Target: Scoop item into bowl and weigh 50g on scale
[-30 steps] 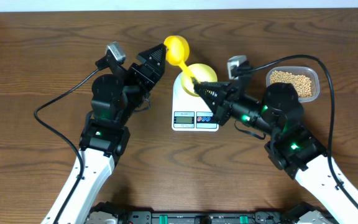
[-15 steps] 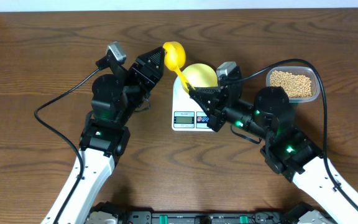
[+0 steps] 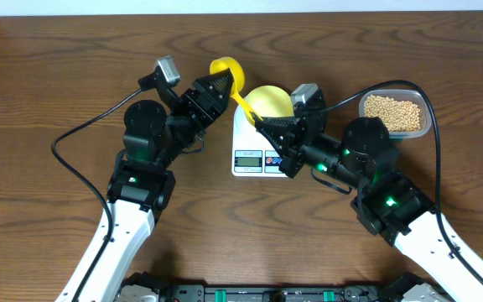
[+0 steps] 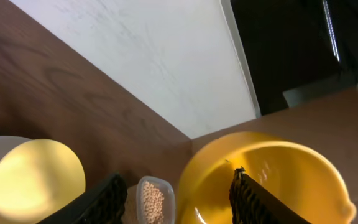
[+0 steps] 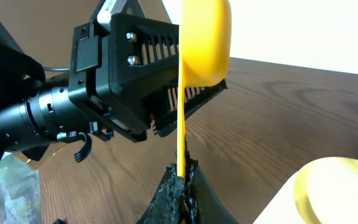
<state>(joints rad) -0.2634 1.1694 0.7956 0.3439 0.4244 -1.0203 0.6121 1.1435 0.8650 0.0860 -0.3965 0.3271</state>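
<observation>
Right gripper [image 3: 258, 120] clamps the scoop [image 3: 227, 74] by its handle while the left gripper [image 3: 221, 91], fingers wide, has just tilted in at its cup at eleven o'clock, a handover, I'd say; bowl [image 3: 268, 101] on the scale [image 3: 262, 159] empty, beans [image 3: 392, 113] at two o'clock.

matt bowl [image 4: 33, 180], glossy plastic scoop [image 4: 303, 174]

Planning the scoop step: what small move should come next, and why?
Probably close the left gripper on the scoop: its open fingers straddle the scoop's rim, while the right gripper pinches the handle. The bowl looks empty.
</observation>
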